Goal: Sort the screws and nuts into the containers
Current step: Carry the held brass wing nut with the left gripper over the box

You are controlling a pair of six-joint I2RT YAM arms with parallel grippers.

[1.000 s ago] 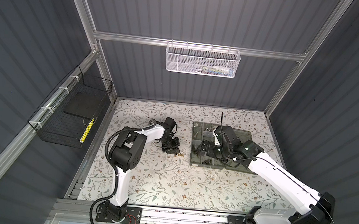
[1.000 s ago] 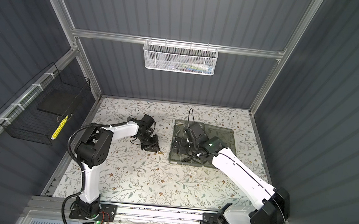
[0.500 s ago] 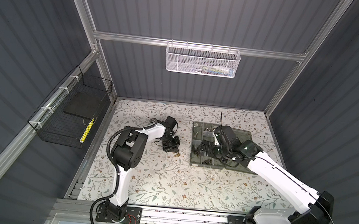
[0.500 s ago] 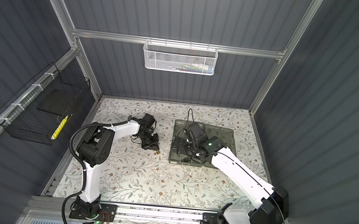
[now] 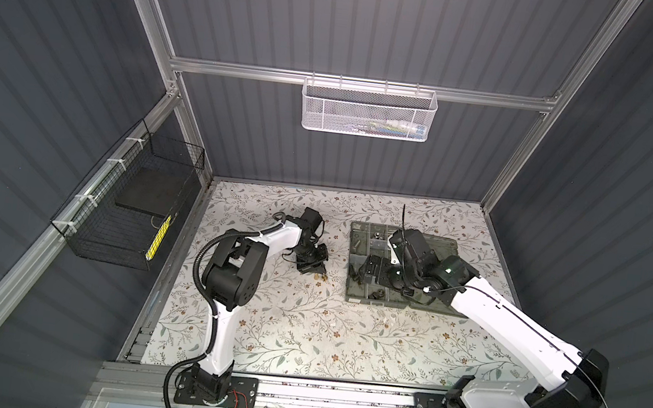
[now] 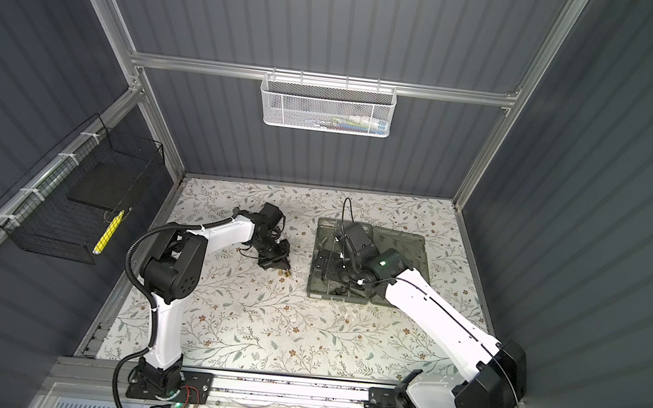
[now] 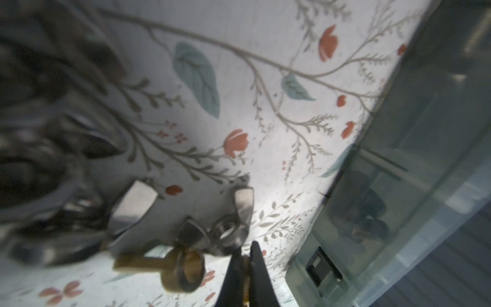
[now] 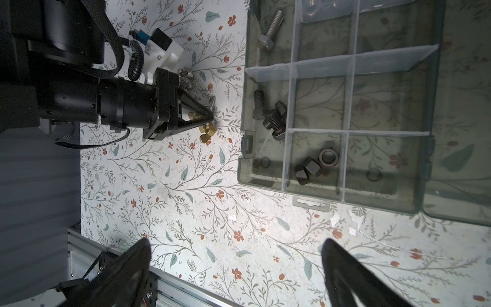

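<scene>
left gripper (image 7: 245,255) is pinched shut on a thin brass piece (image 7: 247,279), touching a silver wing nut (image 7: 228,228), just outside the organiser box (image 8: 372,205). right gripper (image 8: 236,240) gapes wide and empty near the box; black bolts (image 8: 273,122) and hex nuts (image 8: 313,164) lie inside it.

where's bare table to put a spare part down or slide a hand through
Free: the wide floral cloth between the organiser box and the front rail. Crowded: the spot under and just in front of the left gripper's fingertips, where brass wing nuts lie.
</scene>
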